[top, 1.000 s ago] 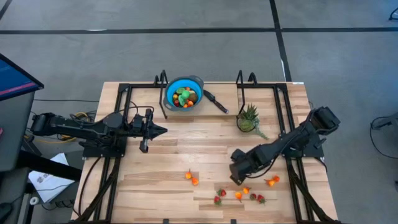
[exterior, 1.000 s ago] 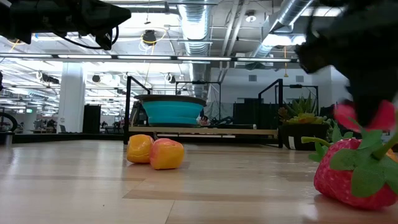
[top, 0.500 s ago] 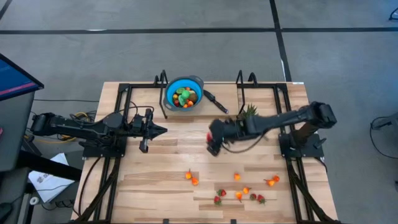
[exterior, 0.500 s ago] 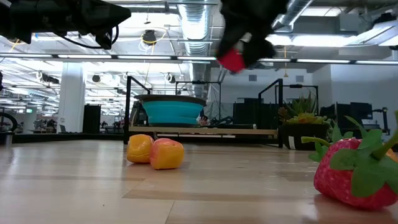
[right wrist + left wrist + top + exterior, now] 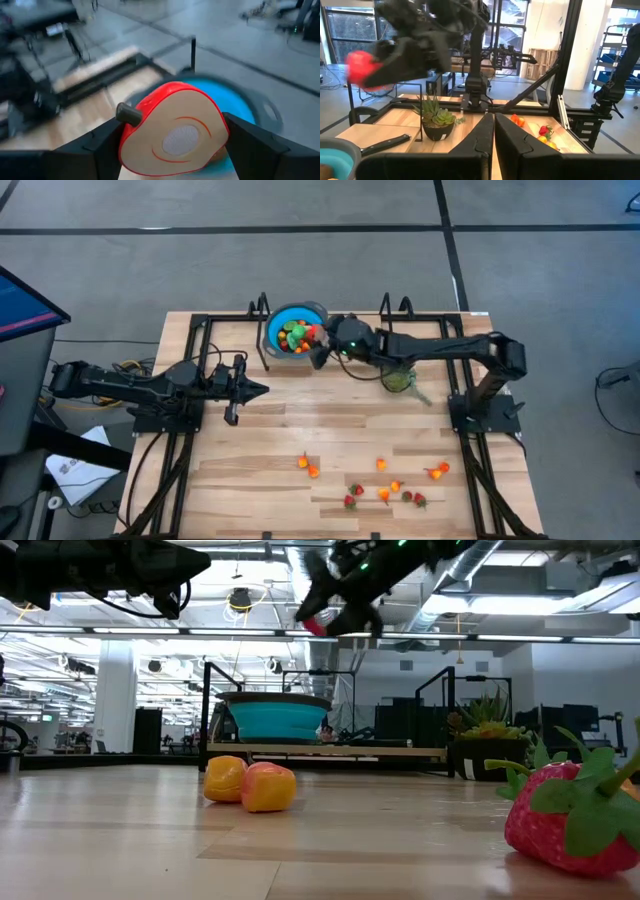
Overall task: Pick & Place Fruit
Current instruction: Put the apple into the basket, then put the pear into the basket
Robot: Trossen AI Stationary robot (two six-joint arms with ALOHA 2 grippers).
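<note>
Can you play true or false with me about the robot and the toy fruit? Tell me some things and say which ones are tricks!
1. The right gripper is holding a red cut fruit half. True.
2. The blue bowl has no fruit in it. False: several fruits already lie inside it.
3. The right gripper is up by the blue bowl. True.
4. All the fruit has left the table. False: strawberries and orange pieces lie near its front edge.
5. The left gripper is open wide. False: it is shut and holds nothing.
</note>
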